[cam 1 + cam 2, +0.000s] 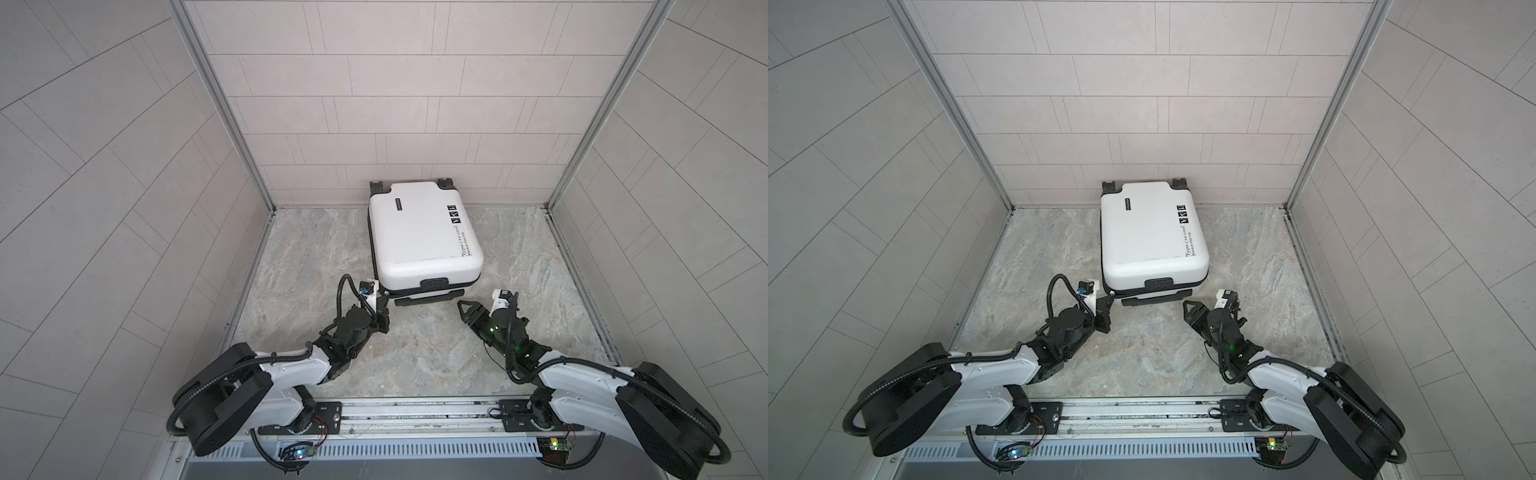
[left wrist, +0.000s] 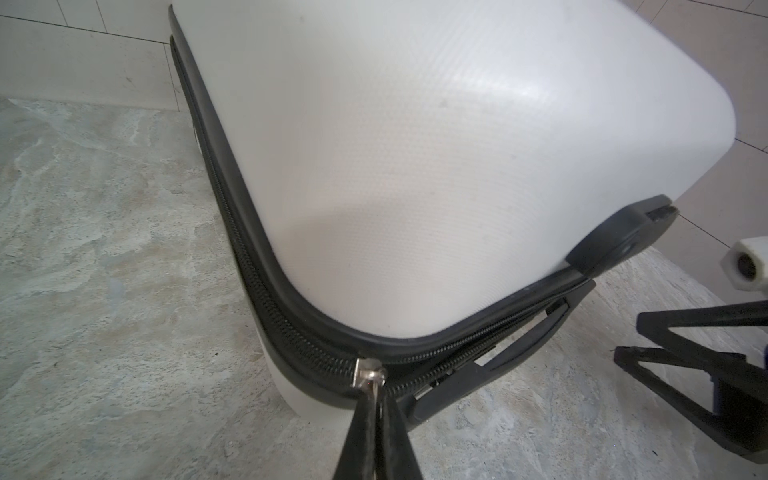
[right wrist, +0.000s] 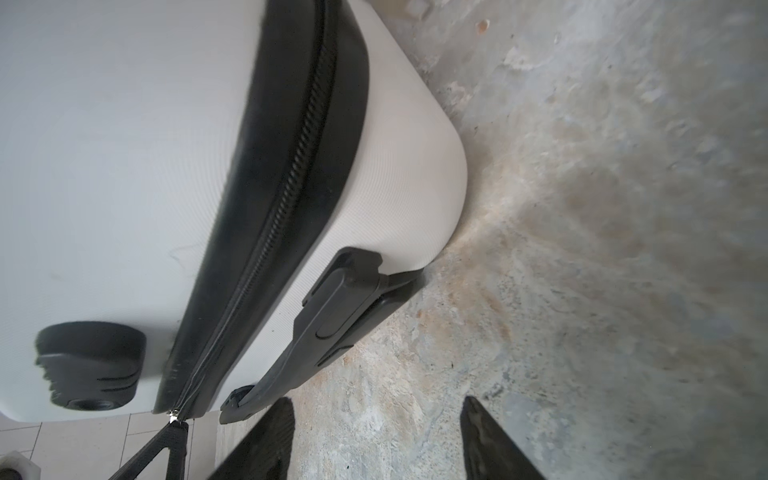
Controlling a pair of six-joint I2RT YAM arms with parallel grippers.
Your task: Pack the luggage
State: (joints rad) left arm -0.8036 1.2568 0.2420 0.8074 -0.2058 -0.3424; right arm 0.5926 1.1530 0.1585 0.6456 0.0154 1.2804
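Observation:
The luggage [image 1: 424, 232] [image 1: 1152, 232] is a white hard-shell suitcase lying flat and closed on the stone floor, wheels toward the back wall. Its black zipper band [image 2: 249, 266] [image 3: 291, 174] runs round the side. At the near left corner my left gripper [image 1: 385, 296] [image 1: 1111, 296] [image 2: 376, 390] is shut on the silver zipper pull [image 2: 368, 374] [image 3: 173, 415]. My right gripper [image 1: 467, 309] [image 1: 1192, 307] [image 3: 377, 401] stands open over bare floor, just off the near right corner, beside the black handle [image 3: 332, 316] [image 1: 424, 299]. Nothing lies between its fingers.
The tiled back wall [image 1: 399, 124] touches the suitcase's wheels [image 1: 376, 185]. Side walls with metal posts [image 1: 232, 124] close the cell left and right. The arm-base rail [image 1: 415, 411] runs along the near edge. Marbled floor [image 1: 316, 249] lies on both sides of the suitcase.

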